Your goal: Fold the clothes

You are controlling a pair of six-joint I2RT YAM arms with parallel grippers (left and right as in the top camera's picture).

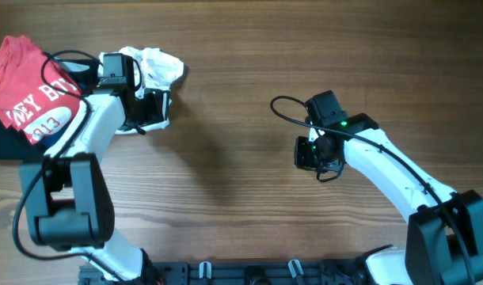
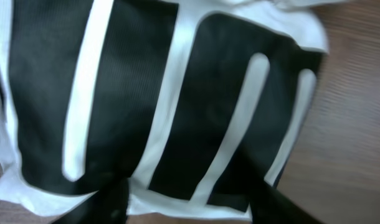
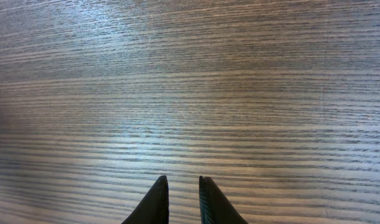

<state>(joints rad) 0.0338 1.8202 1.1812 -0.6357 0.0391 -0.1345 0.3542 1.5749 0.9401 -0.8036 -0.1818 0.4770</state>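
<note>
Left gripper (image 2: 190,202): fingers (image 2: 112,202) are seen spread wide with nothing pinched between them, so it is read as open. The T-shirt (image 2: 177,93) is found directly under it, striped print facing up, its near edge lying flat between the fingers.

From overhead the T-shirt is seen at the far-left part of the table (image 1: 241,198), just beside the red shirt (image 1: 28,87). The printed part is compact. A white lump is bunched at the far side, so the fold is not judged tidy.

Right gripper (image 3: 182,182): the tips are parted by only a narrow slit and nothing is held. It is parked over bare wood, well apart from the T-shirt, and is not used in this step.

Step in hand, as judged: re-grip of the bundled T-shirt next to the pile, jaws opened to take hold.

Next move, as judged:
- A closing of the left gripper is called for, jaws kept down on the T-shirt so the fabric is gripped again.
- After that the bunched white part should be tucked or flattened, with the print kept on top.
- Contact with the red shirt is to be avoided.
</note>
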